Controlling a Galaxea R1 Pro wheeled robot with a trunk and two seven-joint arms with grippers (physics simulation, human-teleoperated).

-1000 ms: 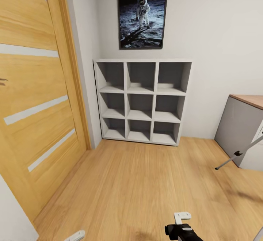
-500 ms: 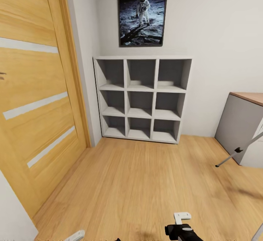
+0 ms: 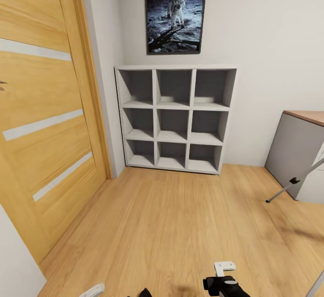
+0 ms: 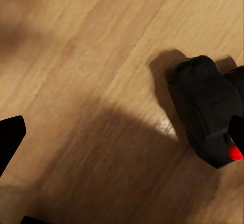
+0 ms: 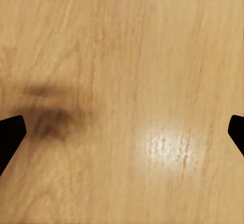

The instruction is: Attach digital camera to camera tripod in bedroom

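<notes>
We see the camera [image 4: 206, 109], black and chunky with a red button, lying on the plank floor below our left gripper [image 4: 122, 147]; the spread jaws do not grip it. One thin silver tripod [image 3: 294, 182] leg slants beside the grey desk [image 3: 294, 150]. Ahead stand grey cubby shelves [image 3: 175, 119] under an astronaut picture [image 3: 175, 16], with the wooden door [image 3: 45, 108] alongside. Our right gripper [image 5: 122, 130] hangs wide open and empty over glossy wood.
</notes>
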